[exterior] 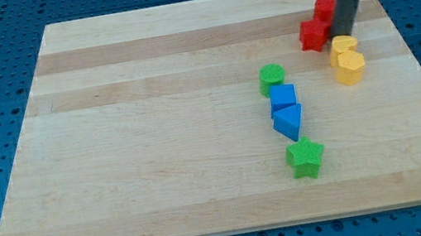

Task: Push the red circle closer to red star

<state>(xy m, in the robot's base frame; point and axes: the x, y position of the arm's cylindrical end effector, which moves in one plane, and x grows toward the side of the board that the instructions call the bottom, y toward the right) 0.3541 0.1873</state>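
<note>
The red circle (324,7) lies near the board's top right, partly hidden on its right side by my dark rod. The red star (314,34) lies just below and left of it, touching or almost touching it. My tip (345,34) is just right of the red star and below-right of the red circle, at the top edge of a yellow block (343,46).
A yellow hexagon (349,67) sits right below the yellow block. A green circle (272,78), a blue cube (282,95), a blue triangle (288,121) and a green star (306,158) form a column at centre right. The wooden board (153,126) lies on a blue perforated table.
</note>
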